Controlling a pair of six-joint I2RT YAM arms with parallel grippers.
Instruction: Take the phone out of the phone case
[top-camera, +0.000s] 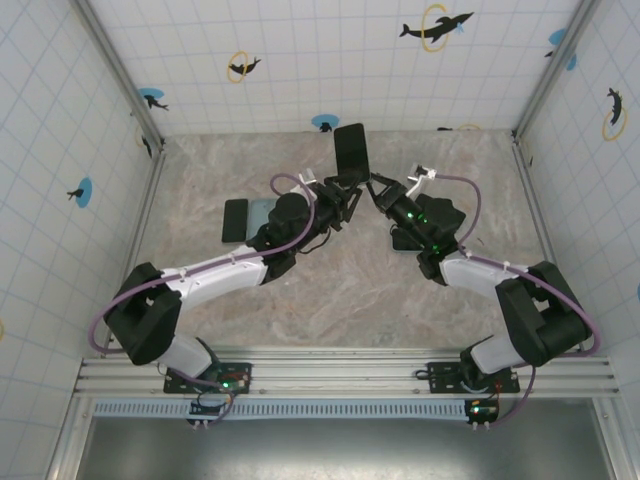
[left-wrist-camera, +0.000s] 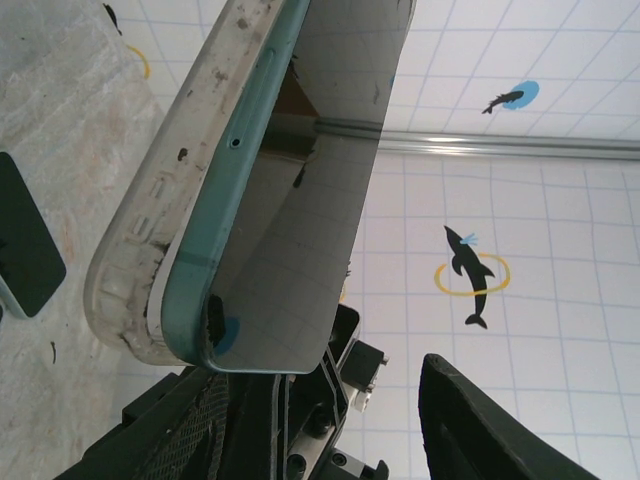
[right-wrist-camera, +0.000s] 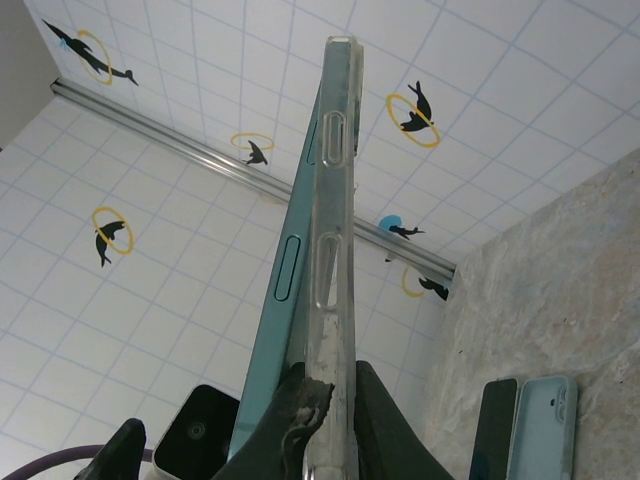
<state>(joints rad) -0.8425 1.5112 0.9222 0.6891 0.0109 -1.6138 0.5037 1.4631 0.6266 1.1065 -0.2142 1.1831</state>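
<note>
The right gripper (right-wrist-camera: 325, 400) is clamped almost fully shut on the bottom edge of the clear, scuffed phone case (right-wrist-camera: 335, 250), which rises edge-on straight up from between its fingers. The teal phone (right-wrist-camera: 290, 270) stands against the left face of the case from this gripper's wrist view. Its lower end appears to run past the outside of the left finger rather than between the pads. In the left wrist view the case has peeled away from the phone along one long side, with a gap between the two near the bottom corner. The left gripper (left-wrist-camera: 330, 400) sits just under that corner with its jaws about halfway apart. One finger is close beneath the phone and the other finger (left-wrist-camera: 480, 430) stands clear of it, so it holds nothing. From above, both grippers meet below the upright phone, well above the table (top-camera: 330, 290). Low and to the right in the right wrist view, a dark phone (right-wrist-camera: 490, 432) and a pale blue case (right-wrist-camera: 545, 425) lie side by side.
</note>
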